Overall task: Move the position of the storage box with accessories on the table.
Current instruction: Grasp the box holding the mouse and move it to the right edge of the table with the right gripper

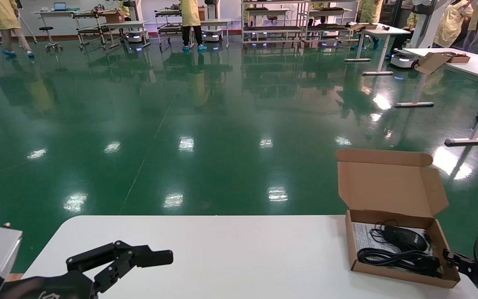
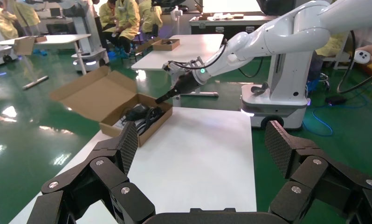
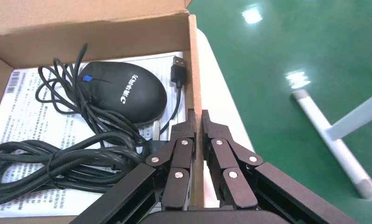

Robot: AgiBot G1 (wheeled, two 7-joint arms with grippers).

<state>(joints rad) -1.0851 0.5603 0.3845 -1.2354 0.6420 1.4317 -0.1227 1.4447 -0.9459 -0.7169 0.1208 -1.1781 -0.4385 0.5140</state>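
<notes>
- Head view: the box [image 1: 401,253] sat at the table's [image 1: 222,249] right end, lid up, with the mouse [image 1: 405,237], cables [image 1: 396,258] and leaflet [image 1: 365,236] inside. My right gripper [image 1: 450,254] was at its right wall. My left gripper [image 1: 131,259] hovered high over the near left corner, well apart from the box.
- Left wrist view: my left fingers [image 2: 128,147] were spread wide, nothing between them, bare table below. Across the table, my right gripper [image 2: 163,97] met the box [image 2: 142,119] at its wall.
- Right wrist view: my right gripper [image 3: 198,122] was pinched on the box's [image 3: 192,60] side wall, one finger inside, one outside. The mouse [image 3: 121,91] lay on the leaflet [image 3: 30,107], cables [image 3: 58,158] bundled beside it.
</notes>
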